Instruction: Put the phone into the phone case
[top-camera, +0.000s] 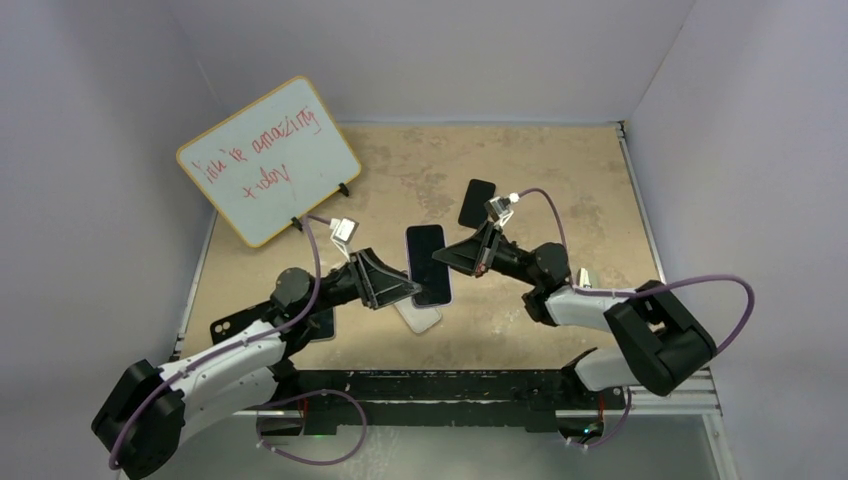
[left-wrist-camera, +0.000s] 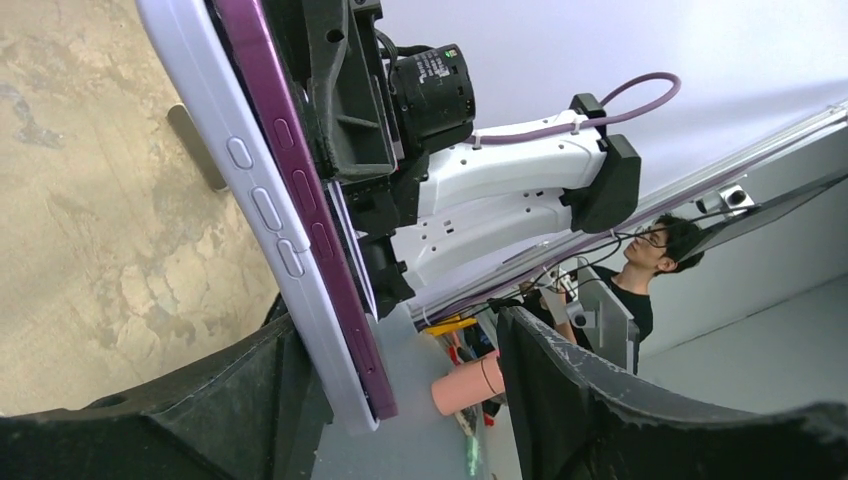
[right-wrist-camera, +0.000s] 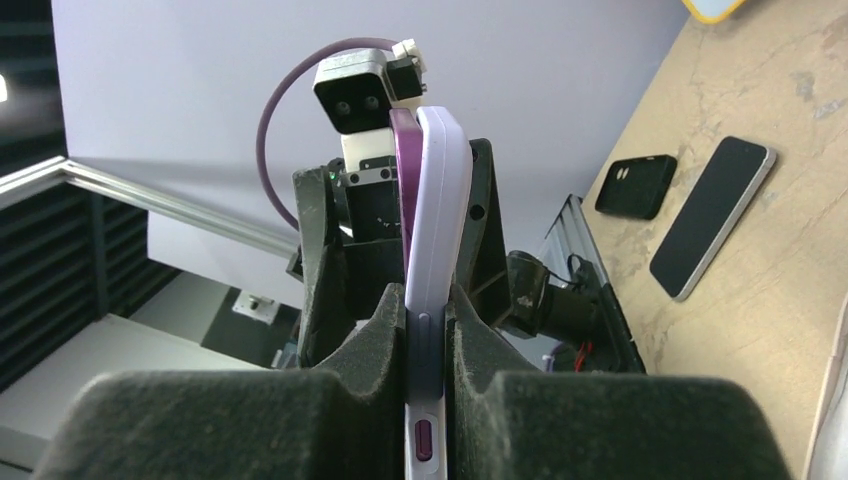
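A purple phone (top-camera: 428, 262) with a dark screen hangs above the table between both arms, lying in a lilac phone case (left-wrist-camera: 260, 200). My right gripper (right-wrist-camera: 427, 310) is shut on one end of the case and phone (right-wrist-camera: 403, 150) together; at the far end the phone stands slightly off the case (right-wrist-camera: 440, 200). My left gripper (left-wrist-camera: 400, 340) is open around the other end. One finger (left-wrist-camera: 230, 400) rests against the case's back. The other finger (left-wrist-camera: 600, 400) stands well apart from the phone (left-wrist-camera: 310, 200). From above, the left gripper (top-camera: 400, 285) and right gripper (top-camera: 455, 255) flank the phone.
A white-edged phone (top-camera: 418, 316) lies on the table under the held one, and a black phone (top-camera: 477, 202) lies further back. A black case (top-camera: 228, 328) sits near the left arm. A whiteboard (top-camera: 268, 160) stands at the back left.
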